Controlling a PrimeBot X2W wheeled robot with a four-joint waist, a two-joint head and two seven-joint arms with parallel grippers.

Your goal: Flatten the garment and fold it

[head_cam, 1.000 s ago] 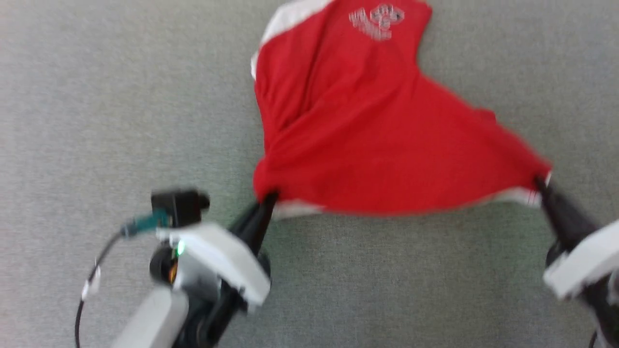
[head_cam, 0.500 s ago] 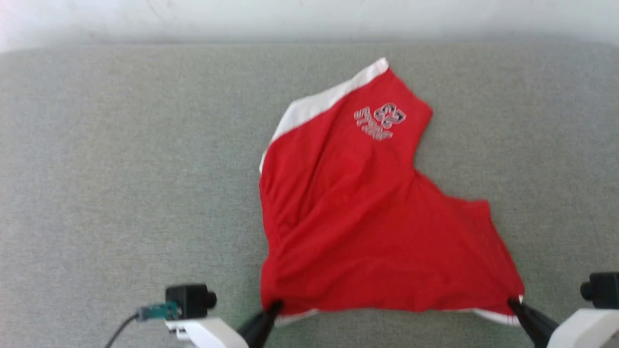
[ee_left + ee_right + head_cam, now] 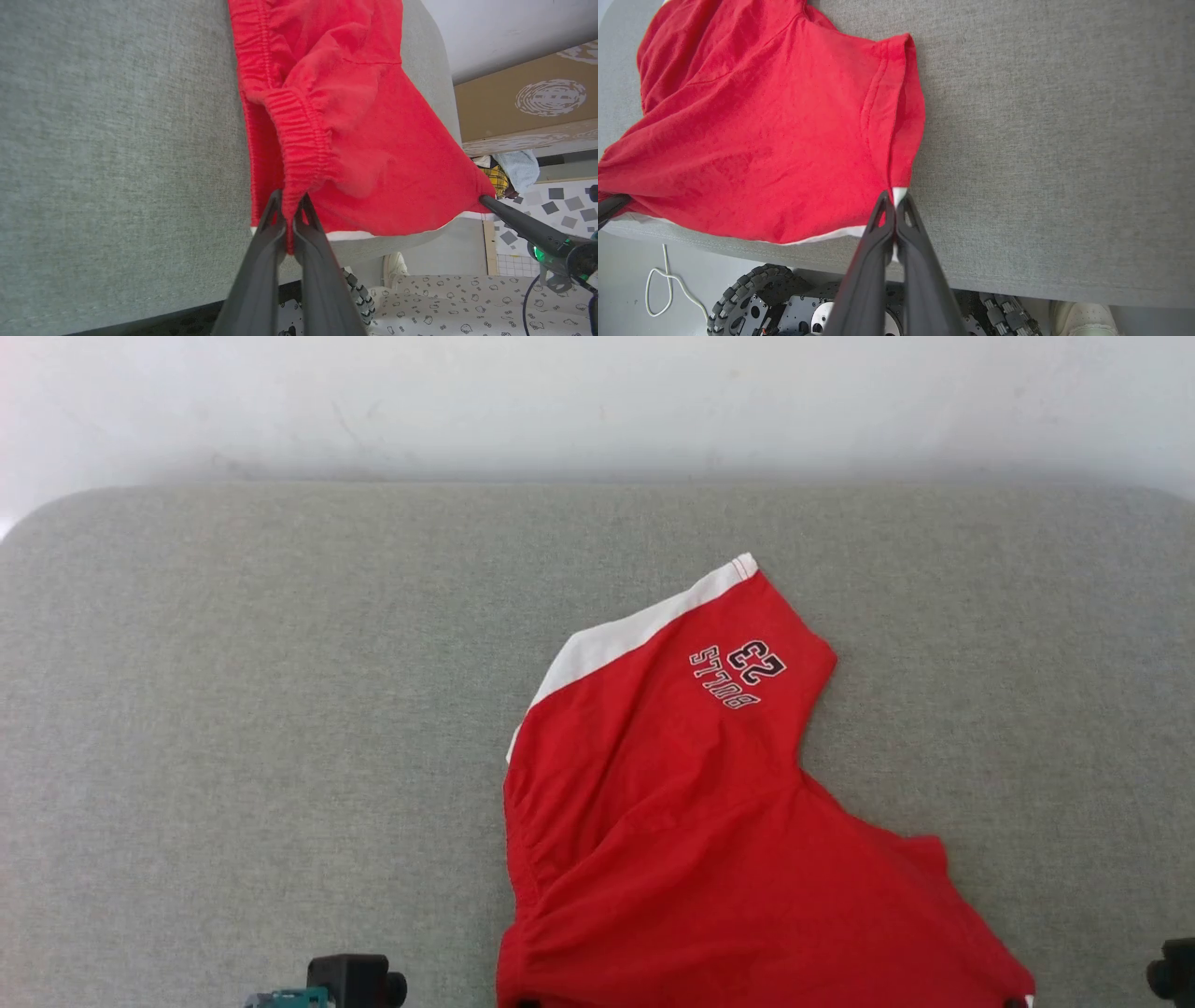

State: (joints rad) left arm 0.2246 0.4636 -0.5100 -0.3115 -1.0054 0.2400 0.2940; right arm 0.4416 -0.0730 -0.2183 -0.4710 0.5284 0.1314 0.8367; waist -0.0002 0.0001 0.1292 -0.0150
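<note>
Scene: Red shorts (image 3: pixel 709 840) lie on a grey padded table (image 3: pixel 233 709), right of its middle and close to its near edge. One leg reaches toward the far side and carries the "BULLS 23" print (image 3: pixel 739 674) and a white side stripe (image 3: pixel 635 637).
Left gripper (image 3: pixel 289 205): Clenched on the near-left corner, its two dark fingers pinching the gathered elastic waistband (image 3: pixel 299 135).
Right gripper (image 3: pixel 893 201): Clenched on the near-right corner, at the white-tipped hem of the other leg.
Near edge: The cloth is drawn out between the two grips and runs along the table's near rim, with a strip of white trim showing beneath it.
Flattening: Under way, by the look of it. The far leg lies fairly smooth, but the cloth bunches into folds by the waistband, and a loose fold of fabric bulges just beside the left grip.
Shape: The legs splay apart, one far and one to the near right, so the shorts are not squared up.
Folding: Not begun; no part is laid over another in a tidy fold.
Left to do: Most likely to smooth the waistband side, bring the legs into line, then fold.
</note>
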